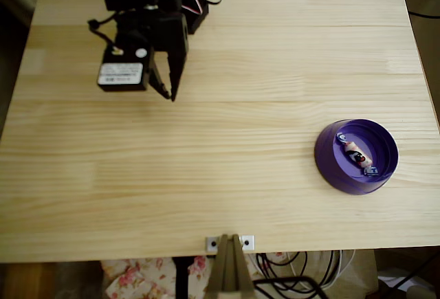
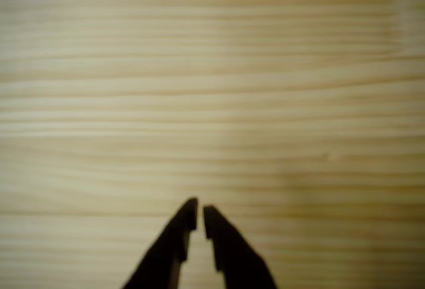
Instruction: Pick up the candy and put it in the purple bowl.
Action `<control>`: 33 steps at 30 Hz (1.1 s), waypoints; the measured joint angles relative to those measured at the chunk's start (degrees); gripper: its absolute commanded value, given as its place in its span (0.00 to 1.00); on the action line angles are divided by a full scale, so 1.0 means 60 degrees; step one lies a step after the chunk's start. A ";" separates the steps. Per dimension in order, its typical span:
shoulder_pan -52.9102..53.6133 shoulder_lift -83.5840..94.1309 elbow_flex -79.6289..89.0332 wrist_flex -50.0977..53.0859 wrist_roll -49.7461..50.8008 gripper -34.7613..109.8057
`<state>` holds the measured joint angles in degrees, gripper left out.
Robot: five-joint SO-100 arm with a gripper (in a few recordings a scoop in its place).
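Your candy (image 1: 356,153) already lies inside the purple bowl (image 1: 328,168), near the desk's (image 1: 227,168) right edge, so the job looks done. Your gripper (image 1: 167,86) hangs by the far left corner, well apart. The wrist view shows its fingertips (image 2: 189,212) nearly closed on nothing (just bare wood).

Overhead view is evenly lit and pretty sharp, warm daylight-ish tone on the desk (image 1: 227,141), with only soft shadows. The purple bowl (image 1: 330,168) has a faint gloss on its rim, no harsh glare. Corners off the desk go dark. Wrist view is dimmer, yellowish and soft all over; the black tool (image 2: 200,217) reads as a blurry silhouette.
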<state>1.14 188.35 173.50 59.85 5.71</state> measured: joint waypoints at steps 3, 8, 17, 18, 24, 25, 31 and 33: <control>0.0103 0.0015 0.0132 -0.0176 -0.0015 0.24; 0.0103 0.0015 0.0132 -0.0220 0.0161 0.24; 0.0103 0.0015 0.0132 -0.0220 0.0190 0.24; 0.0103 0.0015 0.0132 -0.0220 0.0190 0.24; 0.0103 0.0015 0.0132 -0.0220 0.0190 0.24; 0.0103 0.0015 0.0132 -0.0220 0.0190 0.24; 0.0103 0.0015 0.0132 -0.0220 0.0190 0.24; 0.0103 0.0015 0.0132 -0.0220 0.0190 0.24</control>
<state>1.76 188.44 174.29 58.54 6.86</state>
